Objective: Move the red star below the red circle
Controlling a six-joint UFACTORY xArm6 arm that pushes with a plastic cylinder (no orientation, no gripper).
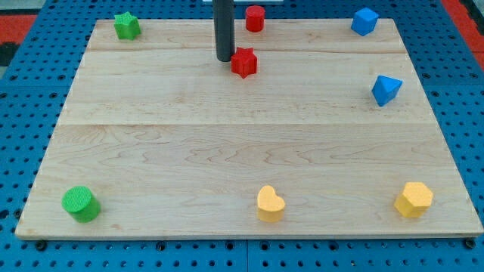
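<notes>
- Eight small blocks sit on the pale wooden bench (249,151), which rests on a blue pegboard (23,113).
- Nearest, along the bench's near edge: a green cylinder (80,204) at the left corner, a yellow heart (270,203) around the middle, and a yellow hexagon-like block (414,199) at the right corner, all well apart from each other.
- Farther back on the right side lies a blue block of wedge-like shape (386,90), alone near the right edge.
- Farther still, a little left of centre, is the red star (243,63); it stands just nearer than the red circle (255,17) and slightly left of it, the two being apart.
- My tip (224,58) is at the red star's left side, touching it or very nearly so; the dark rod rises straight out of the view's top.
- There is no gripper on this arm, so nothing is grasped.
- Farthest, along the far edge: a green star (127,26) at the left corner, the red circle near the middle, and a blue cube-like block (364,21) at the right corner.
</notes>
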